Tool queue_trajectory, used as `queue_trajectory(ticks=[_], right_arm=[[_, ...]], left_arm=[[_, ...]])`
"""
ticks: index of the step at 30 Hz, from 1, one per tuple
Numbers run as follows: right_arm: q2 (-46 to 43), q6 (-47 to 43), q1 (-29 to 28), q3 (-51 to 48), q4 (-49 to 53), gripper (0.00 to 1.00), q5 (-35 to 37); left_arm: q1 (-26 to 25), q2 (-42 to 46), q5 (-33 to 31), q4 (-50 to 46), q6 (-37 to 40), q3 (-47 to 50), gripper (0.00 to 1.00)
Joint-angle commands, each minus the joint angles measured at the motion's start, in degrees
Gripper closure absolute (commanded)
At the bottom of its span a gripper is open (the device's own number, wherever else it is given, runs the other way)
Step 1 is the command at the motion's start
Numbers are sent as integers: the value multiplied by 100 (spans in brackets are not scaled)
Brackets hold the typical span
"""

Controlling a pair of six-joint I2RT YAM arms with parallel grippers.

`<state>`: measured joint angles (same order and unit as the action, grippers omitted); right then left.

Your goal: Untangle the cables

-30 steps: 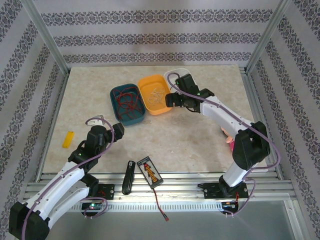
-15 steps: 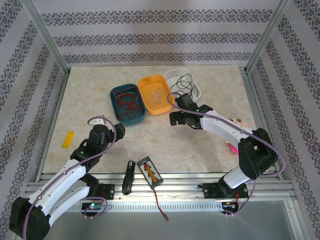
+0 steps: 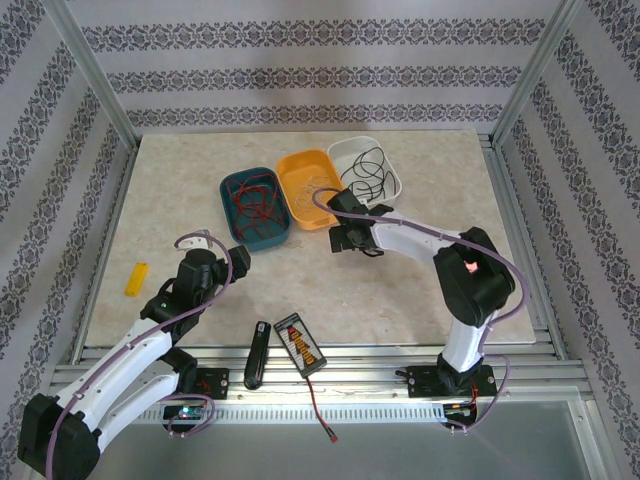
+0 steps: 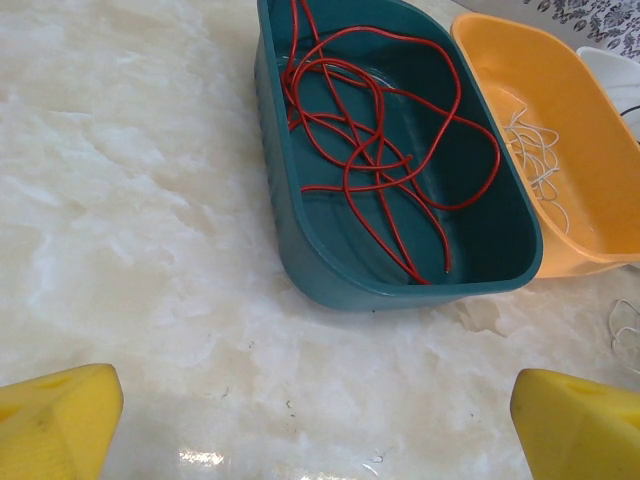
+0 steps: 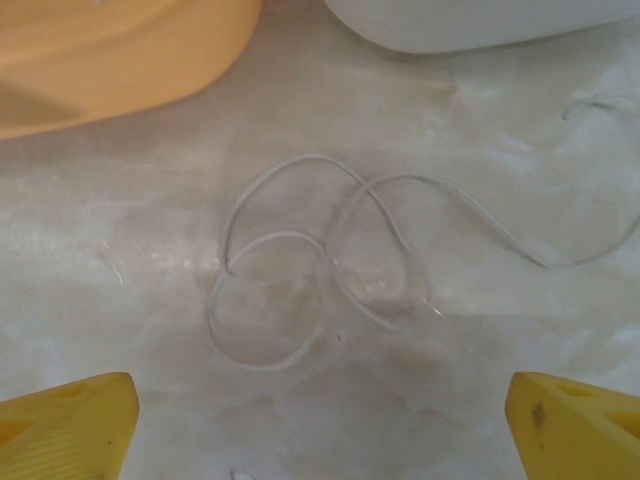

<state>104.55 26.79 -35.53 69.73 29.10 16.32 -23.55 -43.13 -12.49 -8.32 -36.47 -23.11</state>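
A pale marble-patterned tabletop (image 3: 150, 200) sits inside a booth walled with striped floral wallpaper (image 3: 300, 70) and framed by slanting metal posts (image 3: 95, 80). At far left a small yellow block (image 3: 136, 279) lies on the bare surface. The left gripper (image 4: 320, 420) hangs with its yellow fingers spread wide, holding nothing. Ahead of it, a thin red cable (image 4: 372, 150) loops loosely inside a teal oblong plastic tray (image 4: 300, 250). Touching it, an orange plastic tray (image 3: 310, 187) holds a pale whitish cable (image 4: 535, 160). The right gripper (image 5: 320, 420), also spread and empty, hovers over a second pale cable (image 5: 330, 258) curled on the tabletop. A thin black cable (image 3: 370, 165) fills a white plastic tray (image 3: 392, 172).
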Motion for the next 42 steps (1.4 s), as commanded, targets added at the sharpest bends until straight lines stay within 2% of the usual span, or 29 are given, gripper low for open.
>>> queue_trajectory(ticks=[1, 6, 14, 19, 21, 28, 31, 35, 42], right_arm=[[280, 102, -76, 313, 156, 8, 219], [579, 204, -74, 545, 184, 10, 361], [795, 206, -68, 518, 132, 26, 372], [830, 239, -17, 337, 66, 43, 306], [821, 250, 27, 267, 28, 47, 216], [698, 268, 112, -24, -63, 54, 49], [685, 263, 125, -95, -29, 63, 33], [522, 320, 168, -268, 45, 69, 97], [-248, 277, 443, -778, 219, 91, 182]], left_arm=[[8, 25, -60, 150, 36, -20, 1], [3, 25, -60, 131, 26, -9, 1], [8, 31, -69, 134, 23, 9, 1], [4, 25, -66, 130, 17, 9, 1], [8, 29, -70, 129, 2, 17, 1], [8, 31, -87, 129, -1, 17, 1], [8, 31, -80, 134, -1, 13, 1], [8, 42, -80, 91, 4, 5, 1], [8, 99, -137, 39, 35, -9, 1]])
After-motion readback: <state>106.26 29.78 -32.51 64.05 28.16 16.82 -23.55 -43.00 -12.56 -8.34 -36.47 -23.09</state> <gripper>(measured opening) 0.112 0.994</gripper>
